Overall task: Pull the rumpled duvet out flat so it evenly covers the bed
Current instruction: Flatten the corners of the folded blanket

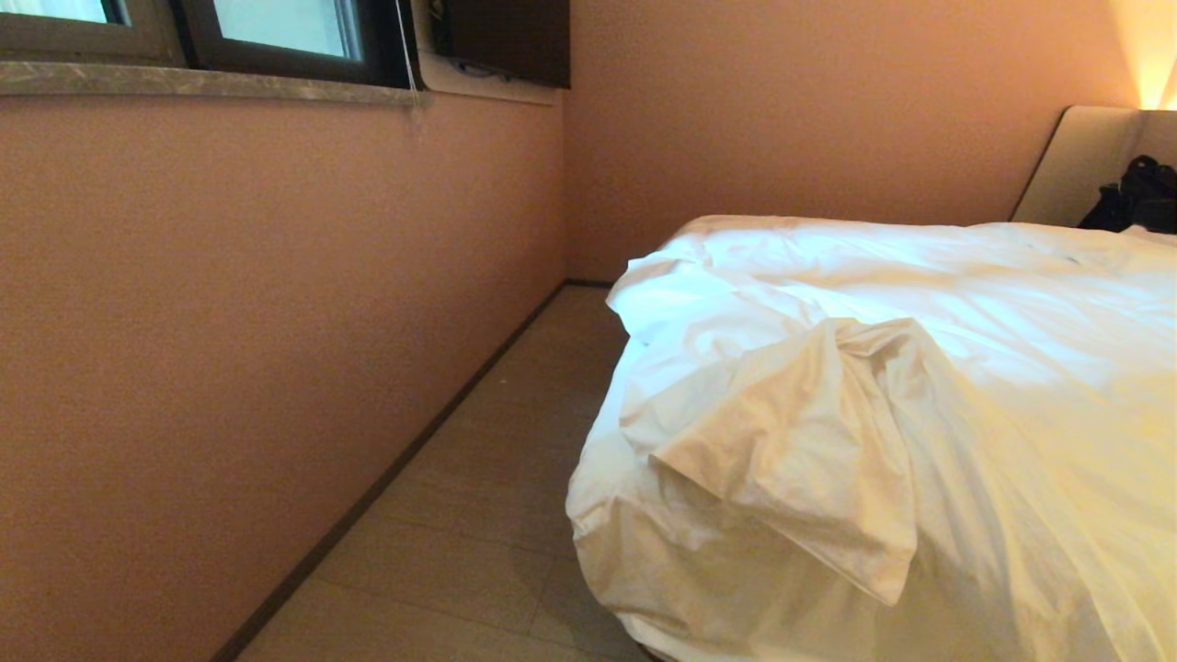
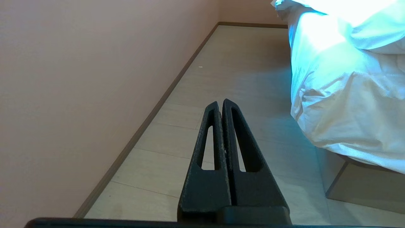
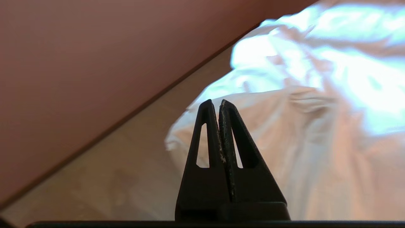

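Black right gripper (image 3: 219, 103) closed, facing duvet (image 3: 316, 126).

No text, label, brand, number or sign could be read anywhere in these views.

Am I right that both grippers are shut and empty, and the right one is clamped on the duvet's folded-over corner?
Not quite. The right gripper is shut, but on nothing: the right wrist view shows its fingers pressed together with the duvet lying beyond them, not pinched. The left gripper is shut and empty too, pointing at the floor beside the bed.
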`<state>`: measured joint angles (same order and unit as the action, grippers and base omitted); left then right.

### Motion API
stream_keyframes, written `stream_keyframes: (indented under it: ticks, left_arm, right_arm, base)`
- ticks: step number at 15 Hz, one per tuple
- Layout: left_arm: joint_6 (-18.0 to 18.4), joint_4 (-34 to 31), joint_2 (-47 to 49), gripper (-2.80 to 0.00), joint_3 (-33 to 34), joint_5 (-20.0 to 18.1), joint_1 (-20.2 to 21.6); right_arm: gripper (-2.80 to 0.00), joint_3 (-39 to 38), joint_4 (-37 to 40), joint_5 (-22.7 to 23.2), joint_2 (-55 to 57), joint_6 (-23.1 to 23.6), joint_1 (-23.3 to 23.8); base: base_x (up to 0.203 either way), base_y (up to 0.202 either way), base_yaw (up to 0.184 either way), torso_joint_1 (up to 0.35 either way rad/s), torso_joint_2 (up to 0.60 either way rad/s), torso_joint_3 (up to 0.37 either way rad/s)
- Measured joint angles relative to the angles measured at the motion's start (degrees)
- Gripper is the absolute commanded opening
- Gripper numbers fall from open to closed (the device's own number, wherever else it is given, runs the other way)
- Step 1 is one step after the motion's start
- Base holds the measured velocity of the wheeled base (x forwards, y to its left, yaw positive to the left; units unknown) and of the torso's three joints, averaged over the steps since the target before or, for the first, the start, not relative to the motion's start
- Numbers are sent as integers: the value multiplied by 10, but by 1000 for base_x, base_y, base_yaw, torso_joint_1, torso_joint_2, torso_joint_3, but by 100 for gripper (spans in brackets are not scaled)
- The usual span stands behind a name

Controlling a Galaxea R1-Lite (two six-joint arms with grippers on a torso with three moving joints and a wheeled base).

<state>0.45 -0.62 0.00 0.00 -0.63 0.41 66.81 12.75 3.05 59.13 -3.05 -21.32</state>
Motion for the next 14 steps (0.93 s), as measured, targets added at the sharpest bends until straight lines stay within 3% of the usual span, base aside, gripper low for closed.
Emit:
stream_keyframes:
  ticks: [7,14]
  left_arm:
    - [0,0,0,-280,0,0,0]
    - [0,0,0,-280,0,0,0]
  right_arm:
    - [-280,-98,-58,-122,-61,63,0]
    - [-280,-309,-107,-209,-177,8,5]
  base:
    - [0,0,0,0,0,0]
    - [0,0,0,0,0,0]
